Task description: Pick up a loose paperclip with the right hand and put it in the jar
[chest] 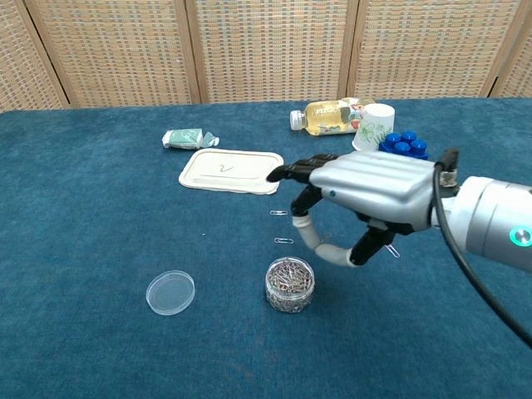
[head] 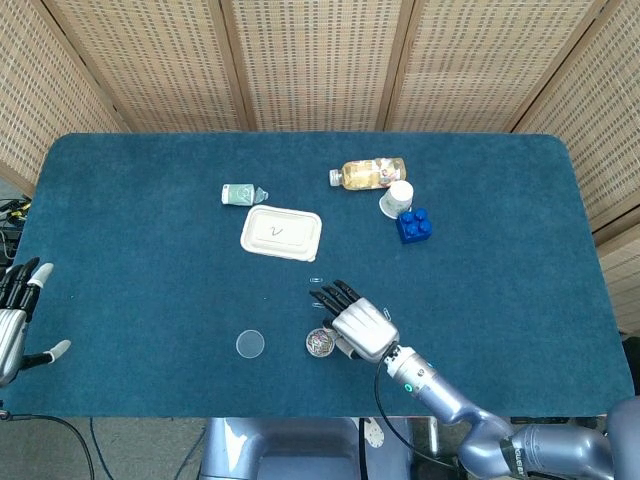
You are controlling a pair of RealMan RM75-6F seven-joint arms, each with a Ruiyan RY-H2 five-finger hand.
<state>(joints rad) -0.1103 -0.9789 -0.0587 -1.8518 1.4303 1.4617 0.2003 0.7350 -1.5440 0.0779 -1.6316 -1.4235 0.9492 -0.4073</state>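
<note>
My right hand (chest: 366, 195) hovers spread and empty just right of the jar (chest: 289, 284), with two loose paperclips (chest: 284, 241) just behind the jar and my left hand (head: 15, 320) spread far left.

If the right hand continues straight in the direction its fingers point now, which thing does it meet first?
The right hand points up-left in the head view. Probably first the loose paperclips just ahead of its fingertips, and beyond them the white tray. The hand's height above the cloth is unclear, so it may pass over the clips.
</note>
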